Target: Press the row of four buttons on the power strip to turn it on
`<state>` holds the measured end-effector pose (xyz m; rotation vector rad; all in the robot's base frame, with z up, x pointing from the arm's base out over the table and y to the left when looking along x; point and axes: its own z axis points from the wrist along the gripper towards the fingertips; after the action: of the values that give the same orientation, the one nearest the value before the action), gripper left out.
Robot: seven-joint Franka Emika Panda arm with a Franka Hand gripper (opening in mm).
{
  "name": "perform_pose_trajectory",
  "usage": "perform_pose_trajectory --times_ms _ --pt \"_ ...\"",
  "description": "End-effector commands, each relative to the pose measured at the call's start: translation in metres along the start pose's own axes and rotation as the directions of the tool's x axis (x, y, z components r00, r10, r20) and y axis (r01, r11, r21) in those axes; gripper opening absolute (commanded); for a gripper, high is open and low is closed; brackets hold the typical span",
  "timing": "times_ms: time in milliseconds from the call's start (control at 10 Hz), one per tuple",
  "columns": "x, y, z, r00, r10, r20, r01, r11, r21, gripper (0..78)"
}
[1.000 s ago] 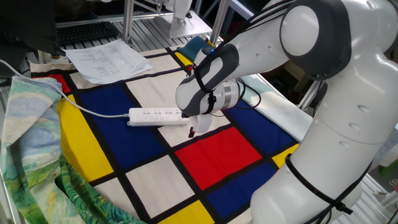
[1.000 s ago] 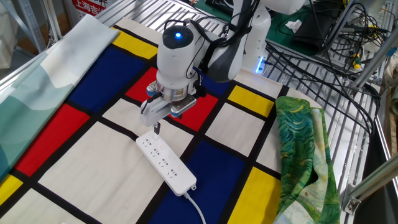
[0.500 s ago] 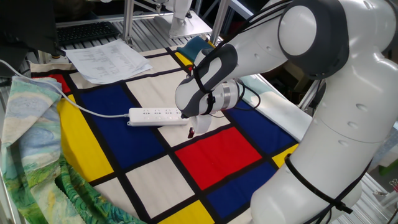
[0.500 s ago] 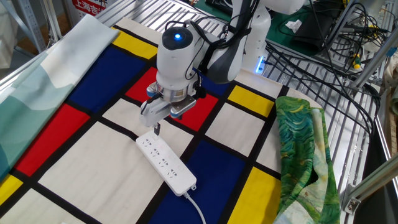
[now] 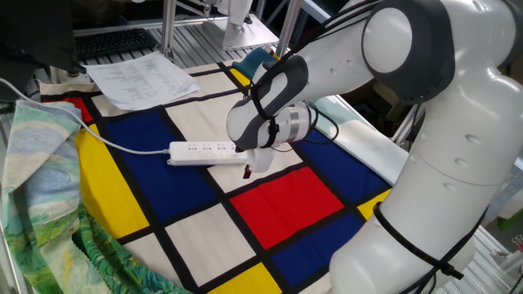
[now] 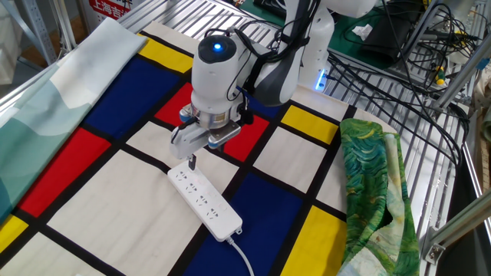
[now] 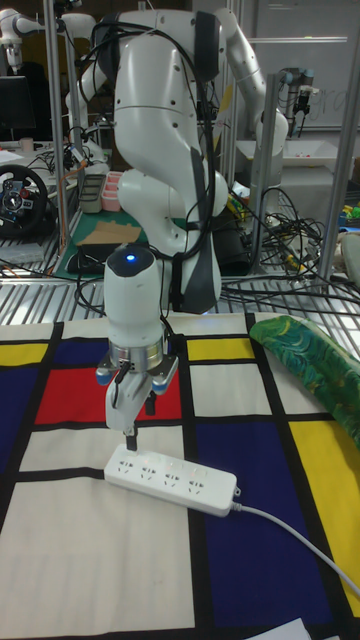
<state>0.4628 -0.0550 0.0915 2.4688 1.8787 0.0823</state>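
Hardly anything separates this moment from a second ago: the jaws (image 5: 248, 171) are still at the same end of the power strip (image 5: 204, 152), and in the other fixed view the dark tip (image 6: 192, 162) now sits just over that end. The strip itself has not moved; it lies flat on the checked cloth (image 5: 286, 200) of red, blue, yellow and white that covers the surface, its thin cord (image 5: 114, 143) trailing off toward the green patterned fabric (image 5: 37, 171). The four buttons (image 6: 198, 192) run along its top face. No lettering can be read on the strip or on the paper sheets (image 5: 140, 77). The arm bends down from its base, wrist vertical, blue light lit. The jaws are parted.
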Motion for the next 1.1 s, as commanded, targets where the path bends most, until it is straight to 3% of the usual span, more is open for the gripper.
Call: perform_pose_trajectory --times_ms 100,1100 --pt "-0.0010 0.0002 0.0018 1.000 0.008 -0.003 -0.008 1.000 -0.003 77.4" --pt "-0.0019 -0.0019 0.0051 1.000 0.009 -0.008 -0.009 1.000 -0.008 77.4"
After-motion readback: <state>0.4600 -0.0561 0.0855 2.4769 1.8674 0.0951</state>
